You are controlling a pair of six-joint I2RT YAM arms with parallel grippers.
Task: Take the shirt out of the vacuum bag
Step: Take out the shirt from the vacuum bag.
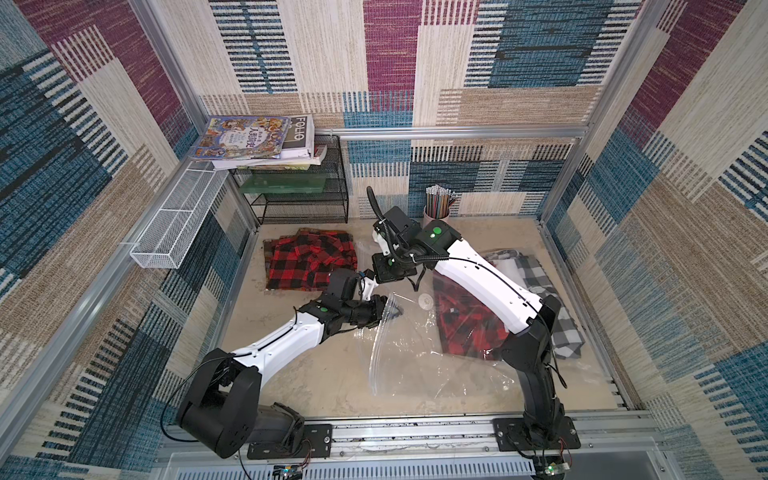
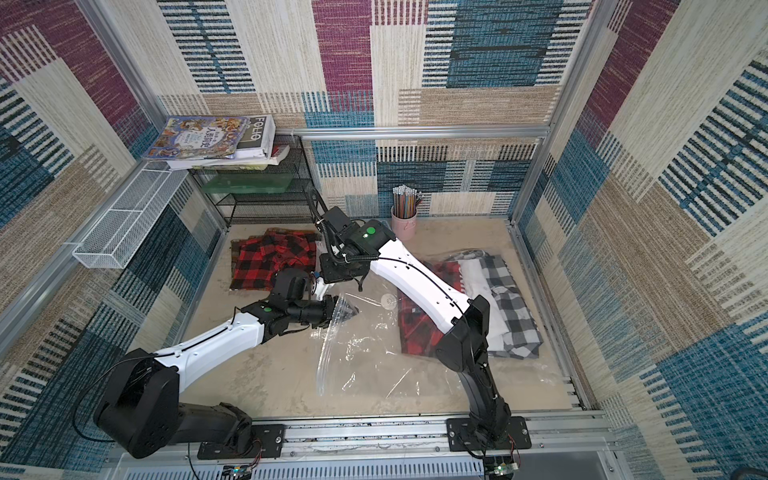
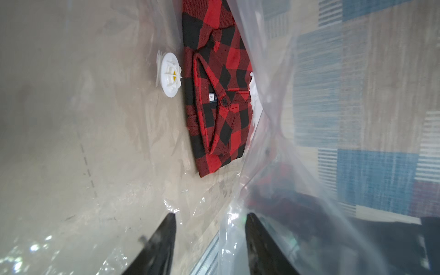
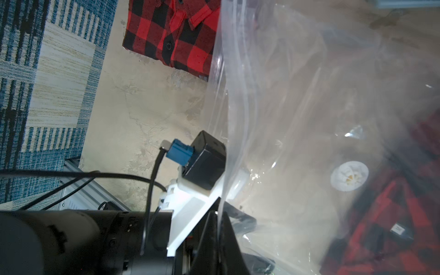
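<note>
The right fingers (image 4: 221, 238) pinch the zip-seal edge of the large clear crinkly plastic vacuum bag (image 1: 415, 361), apparently lifting its mouth open so the spread left fingers (image 3: 163, 241), at that mouth, can reach the folded red-and-black plaid shirt (image 3: 214, 95) lying deep inside, on the counter (image 1: 311, 365).

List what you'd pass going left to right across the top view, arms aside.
white mesh basket → loose red plaid shirt → white valve on the vacuum bag → red plaid shirt inside the bag → gray checked shirt
</note>
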